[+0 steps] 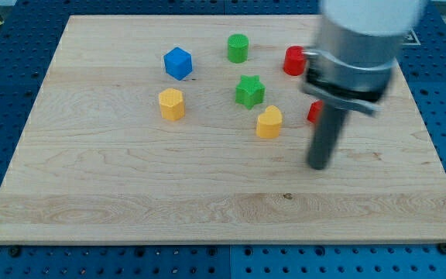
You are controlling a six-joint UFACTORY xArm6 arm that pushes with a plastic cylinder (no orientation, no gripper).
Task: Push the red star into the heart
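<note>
The yellow heart (269,122) lies right of the board's middle. A red block (313,112) sits to its right, mostly hidden behind my rod, so I cannot make out its shape. Another red block (293,60) lies near the view's top, partly hidden by the arm. My tip (317,165) rests on the board below the hidden red block and to the lower right of the yellow heart, apart from both.
A green star (249,91) lies just up-left of the heart. A green cylinder (238,48), a blue cube (178,63) and a yellow hexagonal block (171,104) lie further to the view's left. The wooden board (130,194) has blue pegboard around it.
</note>
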